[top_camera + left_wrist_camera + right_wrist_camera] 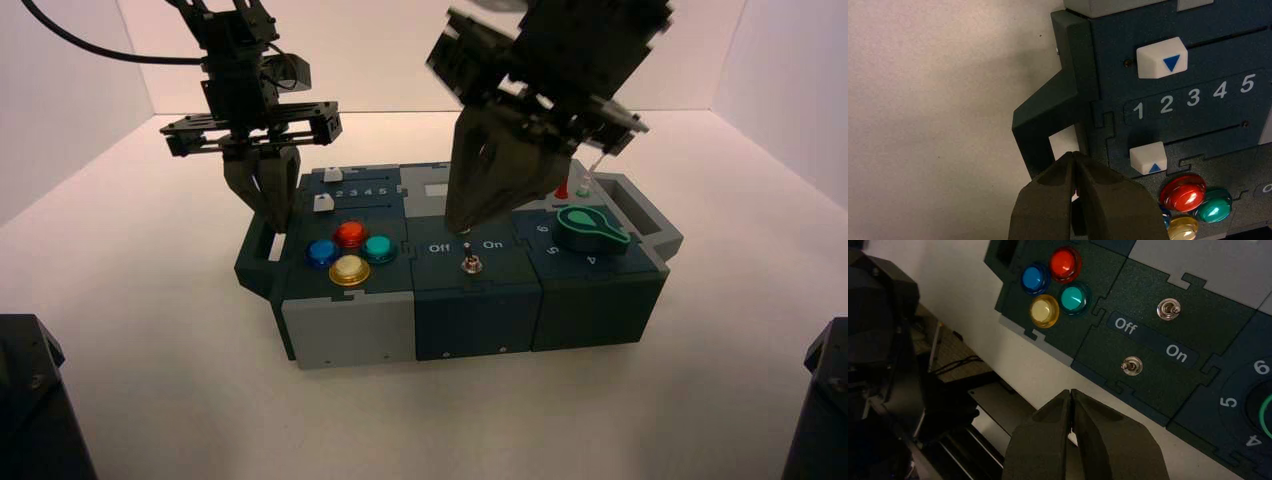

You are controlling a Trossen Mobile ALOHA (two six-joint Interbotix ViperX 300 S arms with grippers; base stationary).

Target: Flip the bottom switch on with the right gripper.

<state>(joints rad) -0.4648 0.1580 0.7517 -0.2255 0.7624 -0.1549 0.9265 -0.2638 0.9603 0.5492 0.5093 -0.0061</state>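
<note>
The bottom switch [469,263] [1131,365] is a tiny silver toggle on the box's middle panel, just below the "Off" and "On" lettering. In the right wrist view its lever leans to the Off side. My right gripper [465,228] [1070,391] is shut with nothing in it. It hangs tips-down over the middle panel, just behind and above the switch, and hides the upper toggle in the high view. That upper toggle [1168,309] leans to the On side. My left gripper [278,225] [1074,154] is shut and empty at the box's left handle [1040,120].
Red [351,234], blue [321,252], teal [378,248] and yellow [349,270] buttons cluster left of the switches. Two white sliders [1161,63] [1148,157] sit behind them, on either side of a scale marked 1 to 5. A green knob [590,229] is on the right.
</note>
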